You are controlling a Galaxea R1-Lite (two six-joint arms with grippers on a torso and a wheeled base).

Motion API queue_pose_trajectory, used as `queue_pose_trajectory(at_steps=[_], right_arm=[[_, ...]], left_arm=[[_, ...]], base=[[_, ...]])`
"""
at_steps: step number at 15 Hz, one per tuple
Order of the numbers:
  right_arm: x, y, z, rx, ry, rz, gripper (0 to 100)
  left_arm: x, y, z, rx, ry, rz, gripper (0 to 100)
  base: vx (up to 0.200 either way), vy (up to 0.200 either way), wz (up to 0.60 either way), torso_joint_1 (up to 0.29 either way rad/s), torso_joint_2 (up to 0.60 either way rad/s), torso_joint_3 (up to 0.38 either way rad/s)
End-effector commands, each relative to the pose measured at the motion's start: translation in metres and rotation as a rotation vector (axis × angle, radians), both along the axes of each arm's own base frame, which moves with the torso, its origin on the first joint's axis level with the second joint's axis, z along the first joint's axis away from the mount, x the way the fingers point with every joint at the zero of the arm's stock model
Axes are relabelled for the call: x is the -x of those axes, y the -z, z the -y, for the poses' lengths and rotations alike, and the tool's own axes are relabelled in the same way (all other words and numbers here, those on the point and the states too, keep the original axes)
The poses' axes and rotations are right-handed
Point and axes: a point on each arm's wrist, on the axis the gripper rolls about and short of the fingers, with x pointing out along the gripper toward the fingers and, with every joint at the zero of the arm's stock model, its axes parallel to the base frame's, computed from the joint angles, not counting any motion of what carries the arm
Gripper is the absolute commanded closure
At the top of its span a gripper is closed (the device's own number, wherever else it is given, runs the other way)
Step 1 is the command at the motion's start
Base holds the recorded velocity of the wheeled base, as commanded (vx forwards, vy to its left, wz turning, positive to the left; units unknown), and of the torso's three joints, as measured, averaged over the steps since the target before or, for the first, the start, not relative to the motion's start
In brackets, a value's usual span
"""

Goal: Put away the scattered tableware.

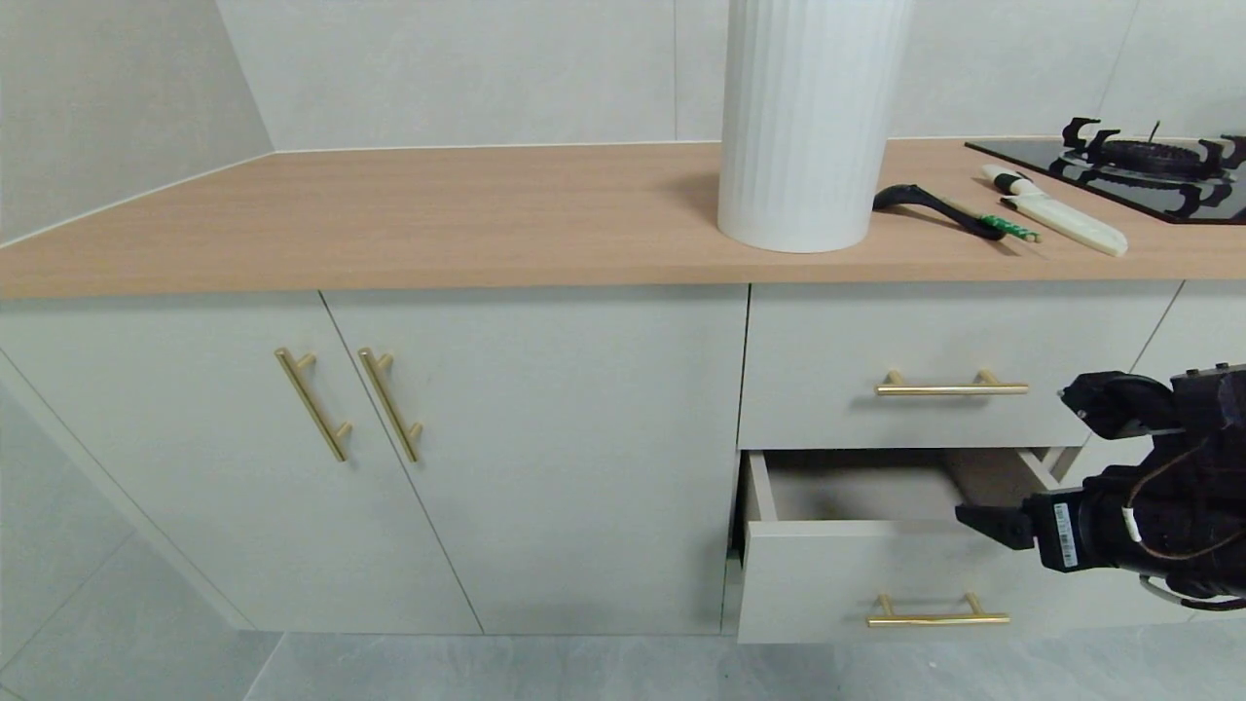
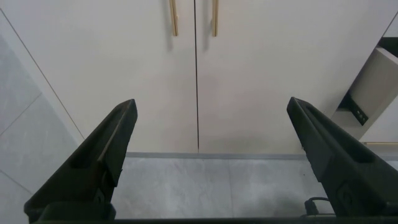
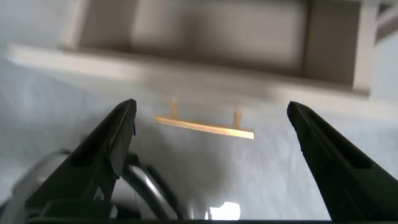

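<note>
A black spoon [image 1: 933, 205] with a green-patterned handle and a white knife [image 1: 1057, 223] lie on the wooden countertop [image 1: 438, 214], to the right of a tall white ribbed container [image 1: 803, 127]. Below them the lower drawer [image 1: 847, 534] stands pulled out, and what shows of its inside is bare. My right gripper [image 1: 1040, 461] is open in front of the drawer's right end, with nothing between its fingers. In the right wrist view the right gripper [image 3: 211, 107] frames the drawer's gold handle [image 3: 205, 127]. My left gripper [image 2: 211, 106] is open and empty, low before the cabinet doors [image 2: 249, 74].
A black gas hob [image 1: 1149, 166] sits at the counter's far right. The upper drawer [image 1: 934, 365] is closed. Two cabinet doors with gold handles [image 1: 311, 401] are to the left. Grey tiled floor [image 1: 487, 672] lies below, and tiled walls meet in the back left corner.
</note>
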Motion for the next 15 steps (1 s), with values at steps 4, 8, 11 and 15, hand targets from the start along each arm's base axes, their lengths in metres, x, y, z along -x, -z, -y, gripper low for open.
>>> queue_pose_trajectory(at_steps=[4,8,11,15], right_arm=[[-0.022,0.027,-0.011,0.001,-0.01,-0.011,0],[-0.041,0.051,-0.016,-0.035,0.018,0.044,0],[-0.048,0.062,-0.018,-0.019,0.044,0.054,0],[-0.058,0.075,-0.02,-0.028,0.054,0.062,0]], left_arm=[[0.0,0.0,0.0,0.0,0.0,-0.002,0],[0.0,0.0,0.0,0.0,0.0,-0.002,0],[0.0,0.0,0.0,0.0,0.0,-0.002,0],[0.0,0.0,0.0,0.0,0.0,-0.002,0]], base=[[0.0,0.0,0.0,0.0,0.0,0.0],[0.0,0.0,0.0,0.0,0.0,0.0],[0.0,0.0,0.0,0.0,0.0,0.0],[0.0,0.0,0.0,0.0,0.0,0.0]])
